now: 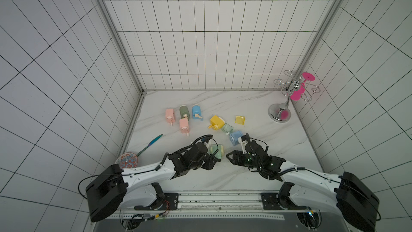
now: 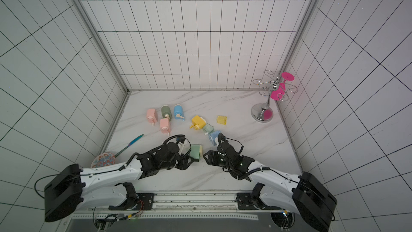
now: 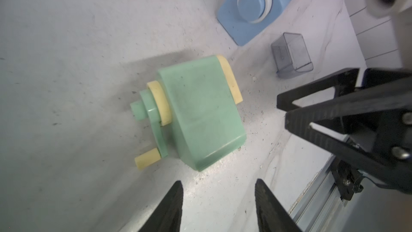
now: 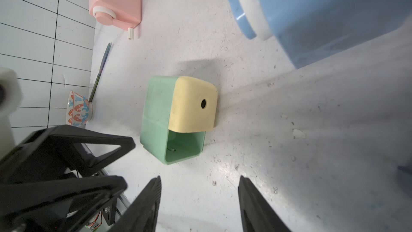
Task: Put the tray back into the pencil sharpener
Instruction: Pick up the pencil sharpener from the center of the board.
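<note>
Both arms are hovering low over the marble desk (image 1: 256,112), with the mint-green pencil sharpener (image 3: 200,112) sitting between them. The left gripper (image 3: 218,181) is hanging on its crank side, jaws spread with nothing between them, and the right gripper (image 4: 200,177) is facing its cream front, likewise spread and empty. Beneath that cream front the tray slot (image 4: 185,146) is gaping empty, so the insertion is not yet begun. Judging by colour, the matching piece is the translucent green tray (image 1: 227,128). It is lying farther back between the yellow sharpener (image 1: 216,122) and the blue sharpener (image 1: 235,137), seemingly touching both. A smoky grey tray (image 3: 292,55) and a yellow tray (image 1: 239,119) are lying loose nearby. The green tray is looking thin-walled, light and stiff, and probably slick and liable to crack under a hard squeeze. A gentle pinch across its two outer side walls, near the closed end, is therefore looking wisest, leaving the leading end free to enter. The sharpener is likely light too and may be sliding when pushed, so bracing its body, not the crank, seems prudent.
</note>
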`<state>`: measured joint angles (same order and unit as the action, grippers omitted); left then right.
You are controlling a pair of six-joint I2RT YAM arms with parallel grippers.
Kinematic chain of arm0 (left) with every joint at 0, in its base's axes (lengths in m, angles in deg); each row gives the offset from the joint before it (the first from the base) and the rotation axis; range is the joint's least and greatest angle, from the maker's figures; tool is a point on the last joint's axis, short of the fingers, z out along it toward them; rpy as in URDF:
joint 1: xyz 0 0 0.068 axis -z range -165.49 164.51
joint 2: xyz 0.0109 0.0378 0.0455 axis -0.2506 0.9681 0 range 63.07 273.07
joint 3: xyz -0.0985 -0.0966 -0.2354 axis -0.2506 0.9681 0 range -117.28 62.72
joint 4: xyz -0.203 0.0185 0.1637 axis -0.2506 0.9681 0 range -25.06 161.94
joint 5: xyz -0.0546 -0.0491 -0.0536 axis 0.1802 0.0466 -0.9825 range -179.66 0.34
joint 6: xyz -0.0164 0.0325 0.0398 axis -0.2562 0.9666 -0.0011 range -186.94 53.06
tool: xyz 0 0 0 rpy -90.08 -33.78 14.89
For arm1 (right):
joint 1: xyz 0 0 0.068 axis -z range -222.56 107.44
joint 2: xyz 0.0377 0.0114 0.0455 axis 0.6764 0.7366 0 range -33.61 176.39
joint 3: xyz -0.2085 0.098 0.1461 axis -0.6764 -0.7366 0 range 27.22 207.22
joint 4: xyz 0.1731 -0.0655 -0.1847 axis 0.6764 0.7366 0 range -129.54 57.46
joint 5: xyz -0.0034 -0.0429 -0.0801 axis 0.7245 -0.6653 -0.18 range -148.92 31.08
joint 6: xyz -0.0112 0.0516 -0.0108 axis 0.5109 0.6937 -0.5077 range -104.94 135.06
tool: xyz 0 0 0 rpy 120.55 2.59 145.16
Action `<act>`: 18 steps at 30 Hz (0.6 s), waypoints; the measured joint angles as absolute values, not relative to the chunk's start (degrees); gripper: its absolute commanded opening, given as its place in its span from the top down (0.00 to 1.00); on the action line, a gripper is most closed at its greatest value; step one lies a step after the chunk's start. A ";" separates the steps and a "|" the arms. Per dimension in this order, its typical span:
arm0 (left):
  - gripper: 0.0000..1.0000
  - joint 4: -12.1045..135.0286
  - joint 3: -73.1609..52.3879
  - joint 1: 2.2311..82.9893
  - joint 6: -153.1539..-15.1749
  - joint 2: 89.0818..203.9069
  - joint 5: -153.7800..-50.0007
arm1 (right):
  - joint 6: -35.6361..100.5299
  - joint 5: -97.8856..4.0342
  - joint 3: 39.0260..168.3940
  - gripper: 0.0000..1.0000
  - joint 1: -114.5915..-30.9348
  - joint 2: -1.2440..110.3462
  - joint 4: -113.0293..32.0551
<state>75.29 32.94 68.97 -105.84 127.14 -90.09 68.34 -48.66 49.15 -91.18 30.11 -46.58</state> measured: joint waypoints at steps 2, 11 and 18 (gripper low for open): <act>0.41 75.84 32.96 68.66 -107.37 122.83 -86.63 | 68.69 -46.67 49.13 0.48 -91.18 32.38 -49.03; 0.40 75.53 34.95 62.26 -114.06 117.08 -82.26 | 71.97 -47.61 50.03 0.34 -95.14 37.10 -54.43; 0.39 76.91 35.34 60.77 -116.26 116.43 -81.67 | 69.87 -64.20 61.17 0.06 -102.94 37.78 -36.27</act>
